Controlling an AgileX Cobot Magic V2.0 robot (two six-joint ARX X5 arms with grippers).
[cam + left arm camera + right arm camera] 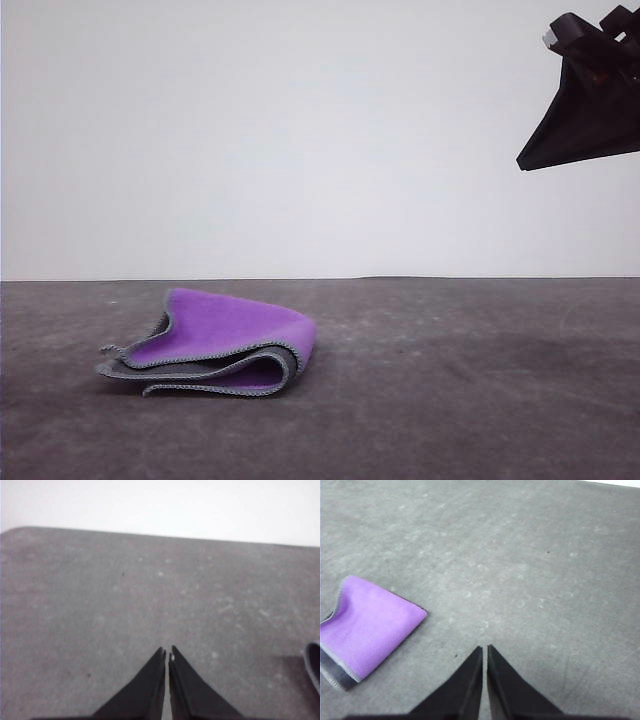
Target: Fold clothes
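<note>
I see the cloth (215, 345) folded on the counter (450, 400), left of centre, purple outside, grey edging. Left gripper (167, 655) and right gripper (484, 650) pinched together, holding nothing; the cloth's tag is hidden.

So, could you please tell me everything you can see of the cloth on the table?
The cloth is soft and fleecy, bright purple on its upper face and dark grey beneath, with grey stitched edging. It lies folded in loose layers, the fold rounded at its right end in the front view. It rests on the grey table, left of centre. Nothing else touches it.
</note>
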